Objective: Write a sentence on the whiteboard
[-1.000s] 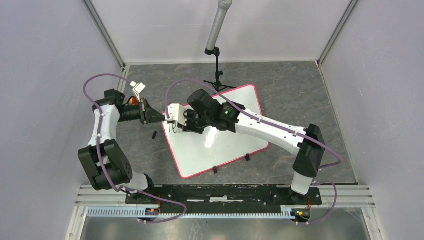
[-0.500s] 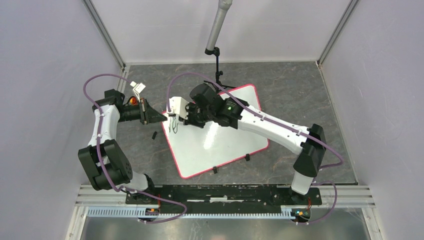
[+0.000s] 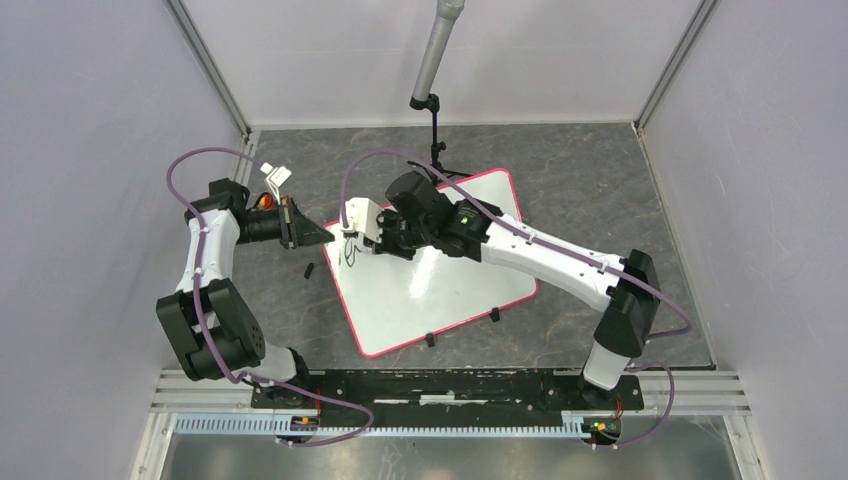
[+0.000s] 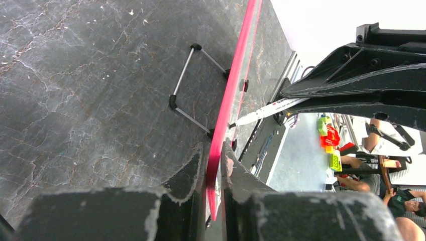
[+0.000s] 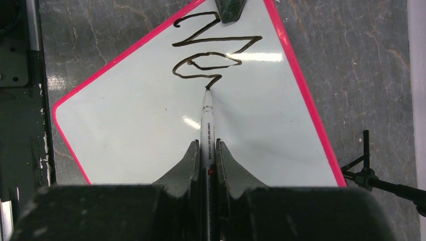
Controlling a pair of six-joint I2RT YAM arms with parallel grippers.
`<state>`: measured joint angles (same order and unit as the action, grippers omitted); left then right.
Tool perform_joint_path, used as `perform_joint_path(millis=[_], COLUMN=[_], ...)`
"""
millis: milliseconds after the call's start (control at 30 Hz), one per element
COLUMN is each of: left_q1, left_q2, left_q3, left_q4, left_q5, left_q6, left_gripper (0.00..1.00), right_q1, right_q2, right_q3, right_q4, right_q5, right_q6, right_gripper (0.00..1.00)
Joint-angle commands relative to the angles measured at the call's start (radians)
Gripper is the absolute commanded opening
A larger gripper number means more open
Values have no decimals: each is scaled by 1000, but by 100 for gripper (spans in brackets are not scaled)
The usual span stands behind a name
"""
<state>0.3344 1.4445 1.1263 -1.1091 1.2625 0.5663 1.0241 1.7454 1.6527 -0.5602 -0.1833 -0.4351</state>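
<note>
Top external view, working outward from the arm bases: the big white rectangular whiteboard with the pink-red rim (image 3: 440, 290) sits on the dark grey stone-look table (image 3: 600, 200). It's turned so one corner points toward the bases, with small black clips (image 3: 494, 315) on its near edge. Just off the board's left edge lies a small black piece (image 3: 309, 270), too small to tell what it is.

Both arms meet at the board's left corner. The left gripper (image 4: 213, 153) is clamped onto the rim there, one finger on either side of the pink edge; the left wrist view shows it nicely. The right gripper (image 5: 207, 148) is squeezed tight around a slim white marker pen (image 5: 207, 113), tip touching the board.

The sentence (image 5: 211, 60) is just a few loopy black strokes in that same left corner, right beside the left gripper's fingers. The marker tip sits at the end of the last stroke.

Past the board's far corner stands a thin black tripod (image 3: 437, 160).
</note>
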Motion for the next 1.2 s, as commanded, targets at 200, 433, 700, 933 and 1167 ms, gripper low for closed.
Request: perform_joint_path(millis=[200, 433, 700, 933, 1167], left_q1=[5, 6, 6, 5, 6], left_q2=[-27, -32, -30, -27, -32], left_q3=[4, 2, 1, 1, 0], left_q4=[3, 2, 2, 3, 3], left_q5=[8, 6, 6, 8, 5], left_q6=[37, 35, 37, 38, 37], left_gripper=[3, 3, 3, 3, 3], right_q1=[-8, -32, -33, -26, -24], right_q2=[-44, -14, -24, -38, -40], right_q3=[-22, 68, 17, -25, -49], right_q4=[1, -1, -14, -15, -16], right_q5=[34, 42, 9, -34, -39], right_q6=[-10, -7, -5, -5, -5], right_gripper=[0, 0, 0, 0, 0])
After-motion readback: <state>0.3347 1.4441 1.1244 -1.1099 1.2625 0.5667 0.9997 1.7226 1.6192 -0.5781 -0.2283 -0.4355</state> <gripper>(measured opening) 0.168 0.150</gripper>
